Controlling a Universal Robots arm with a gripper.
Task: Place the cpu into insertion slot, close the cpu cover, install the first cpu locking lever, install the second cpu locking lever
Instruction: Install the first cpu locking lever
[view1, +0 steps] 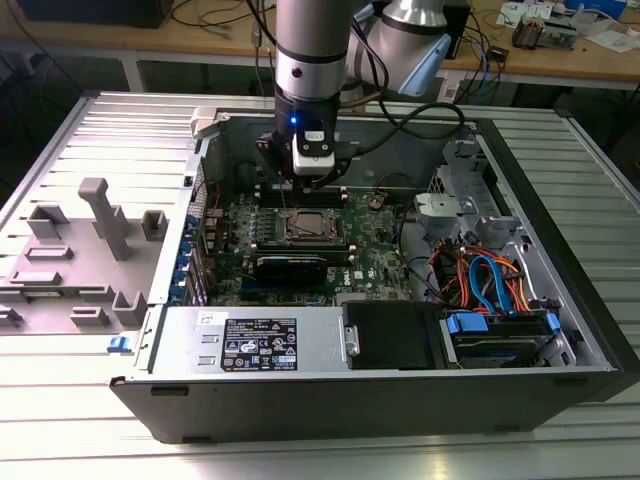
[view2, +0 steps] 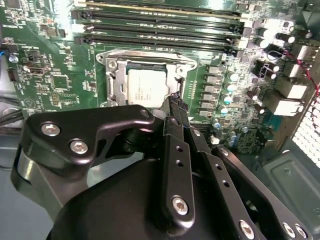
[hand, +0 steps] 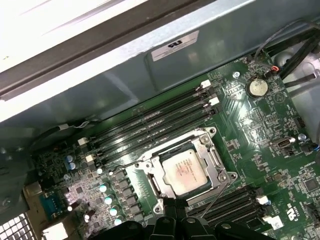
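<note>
I'm looking down the wrist now. The gripper (view2: 173, 101) has its fingers clenched tip to tip with nothing between them, poised just above the edge of the insertion slot (hand: 155, 184). The cpu (hand: 184, 172) is seated flat in the slot. The cpu cover (view2: 116, 82) looks lowered around it, its window framing the chip, though I can't tell whether it's pressed fully down.

In the first wrist view a thin wire lever (hand: 217, 200) runs off at an angle from the socket corner by the fingertips. To me it reads as unlatched, so I judge we're on the locking-lever part of the job.

Here's what worries me. That lever is thin, springy wire and my closed tip is narrow, so a push slightly off line could let the tip skate off and jab the motherboard (view1: 380, 260). The row of capacitors (view2: 227, 97) stands just beside the socket, and the memory slots (hand: 150, 122) are near on another side, so a slip could clip either. If the cover is sitting proud, forcing the lever could load the chip unevenly. And if the lever misses its catch, it may spring back up against the fingers.
</note>
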